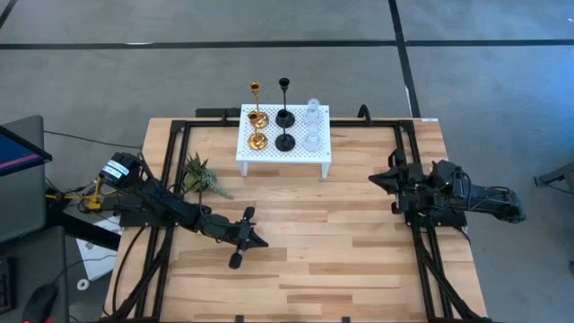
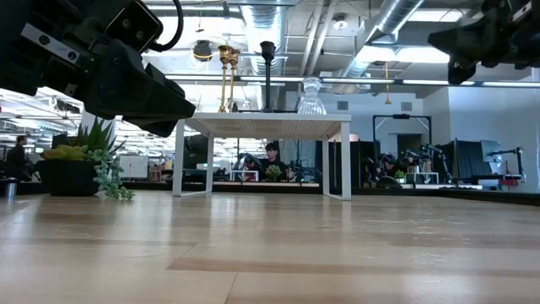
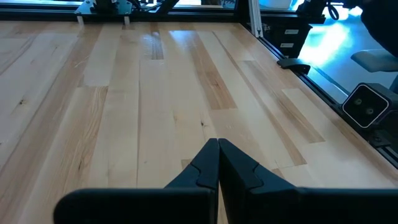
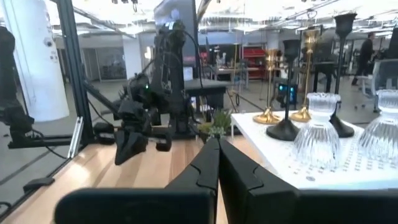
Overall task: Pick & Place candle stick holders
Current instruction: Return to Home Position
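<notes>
Item: white perforated shelf [image 1: 283, 154], four-legged, stood at the back middle of the wooden worktop [image 1: 341, 260]. It carried six candle stick holders, all upright, in three columns of two.

Gold column, on the left arm's side: back gold holder [image 1: 257, 118] and front gold holder [image 1: 257, 141], with round shiny bases just beside each other and thin stems.
Black column, middle: back black holder [image 1: 284, 117] and front black holder [image 1: 285, 142], of the same tall, slim form.
Clear glass column, on the right arm's side: back glass holder [image 1: 312, 113] and front glass holder [image 1: 312, 139], which showed shorter than the metal four in the low view.

Left hand [image 1: 261, 241]: over bare boards toward the front left of centre, well apart from the shelf and raised off the worktop in the low view. Its fingers were pressed together with nothing between them.
Right hand [image 1: 373, 178]: above the worktop's right side, apart from the shelf and pointing toward the middle. Its fingers were pressed together and held nothing. Its wrist view looked across at the glass and black holders.

Other: small green plant [image 1: 203, 176] in a dark pot, on the worktop between the left arm and the shelf. One person [image 2: 272, 154] was seated in the room beyond, seen under the shelf in the low view
</notes>
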Controlling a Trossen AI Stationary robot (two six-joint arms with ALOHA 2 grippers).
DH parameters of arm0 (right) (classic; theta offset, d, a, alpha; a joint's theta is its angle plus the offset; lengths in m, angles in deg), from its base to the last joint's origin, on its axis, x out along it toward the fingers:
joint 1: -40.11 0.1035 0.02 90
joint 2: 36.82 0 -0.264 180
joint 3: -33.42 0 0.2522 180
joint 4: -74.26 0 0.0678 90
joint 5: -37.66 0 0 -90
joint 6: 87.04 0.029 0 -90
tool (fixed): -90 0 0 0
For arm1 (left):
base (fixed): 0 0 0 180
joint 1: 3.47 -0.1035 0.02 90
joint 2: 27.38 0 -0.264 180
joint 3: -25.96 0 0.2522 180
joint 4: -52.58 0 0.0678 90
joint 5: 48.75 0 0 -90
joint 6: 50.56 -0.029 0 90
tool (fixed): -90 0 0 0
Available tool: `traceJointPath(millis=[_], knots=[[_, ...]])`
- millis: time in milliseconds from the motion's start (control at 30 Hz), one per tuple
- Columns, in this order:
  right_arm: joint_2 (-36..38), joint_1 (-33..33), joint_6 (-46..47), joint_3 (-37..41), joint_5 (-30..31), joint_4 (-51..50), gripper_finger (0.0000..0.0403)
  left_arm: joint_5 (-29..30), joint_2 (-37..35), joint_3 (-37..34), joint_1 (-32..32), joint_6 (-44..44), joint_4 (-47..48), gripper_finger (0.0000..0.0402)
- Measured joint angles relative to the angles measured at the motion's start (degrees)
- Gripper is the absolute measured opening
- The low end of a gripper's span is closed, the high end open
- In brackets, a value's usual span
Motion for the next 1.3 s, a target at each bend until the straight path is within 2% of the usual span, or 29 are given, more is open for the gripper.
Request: traceJointPath(millis=[100, 267, 433, 667, 767, 933, 1300], knots=[[0.01, 0.02, 0.01, -0.01, 0.58, 0.55, 0.0000, 0.00, 0.00, 0.00, 0.00, 0.01, 0.00, 0.0004], [0.01, 1.15, -0.02, -0.01, 7.16, 0.12, 0.0000, 0.00, 0.00, 0.00, 0.00, 0.01, 0.00, 0.0004], [0.01, 3.23, -0.87, 0.42, 7.26, -0.18, 0.0000, 0.00, 0.00, 0.00, 0.00, 0.01, 0.00, 0.0004], [0.02, 5.77, -0.17, 8.59, 10.42, 5.92, 0.0000, 0.00, 0.00, 0.00, 0.00, 0.01, 0.01, 0.0004], [-0.14, 5.86, -0.02, 8.69, 11.46, 5.87, 0.0000, 0.00, 0.00, 0.00, 0.00, 0.01, 0.02, 0.0004], [0.01, 6.84, -0.01, 8.69, 7.80, 4.92, 0.0000, 0.00, 0.00, 0.00, -0.01, 0.01, 0.08, 0.0004], [-1.22, 8.09, -0.90, 8.69, 6.97, 3.93, 0.0000, 0.00, 0.00, 0.00, 0.00, 0.18, 0.30, 0.0004]])
